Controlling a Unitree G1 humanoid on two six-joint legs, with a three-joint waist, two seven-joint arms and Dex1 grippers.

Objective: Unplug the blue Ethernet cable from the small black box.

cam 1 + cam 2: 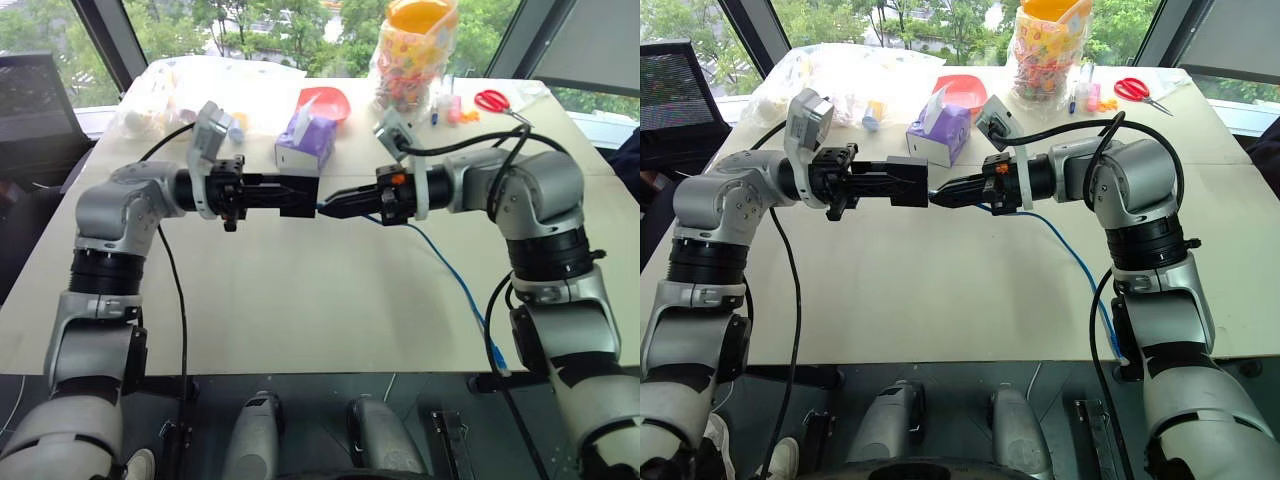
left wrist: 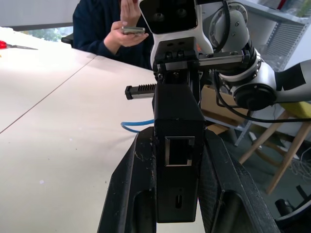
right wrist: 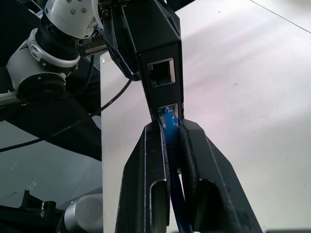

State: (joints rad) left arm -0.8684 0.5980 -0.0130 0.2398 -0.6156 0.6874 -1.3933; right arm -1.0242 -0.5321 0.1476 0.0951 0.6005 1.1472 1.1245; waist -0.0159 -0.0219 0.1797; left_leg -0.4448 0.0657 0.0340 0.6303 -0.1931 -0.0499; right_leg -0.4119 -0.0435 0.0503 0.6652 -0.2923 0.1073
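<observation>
My left gripper (image 1: 292, 194) is shut on the small black box (image 1: 303, 197) and holds it level in the air above the table. In the left wrist view the small black box (image 2: 178, 116) sits between both fingers (image 2: 130, 187), with an empty port facing the camera. My right gripper (image 1: 328, 207) meets it from the other side, shut on the plug of the blue Ethernet cable (image 3: 168, 119). The plug sits in the lower port of the small black box (image 3: 155, 43). The blue Ethernet cable (image 1: 450, 268) trails from the right gripper across the table to its front edge.
A purple tissue box (image 1: 308, 138) and a red bowl (image 1: 330, 100) stand just behind the grippers. Further back are a bag of coloured pieces (image 1: 415, 50), red scissors (image 1: 492, 100) and plastic bags (image 1: 170, 95). A person holding a phone (image 2: 109, 29) sits beyond the table.
</observation>
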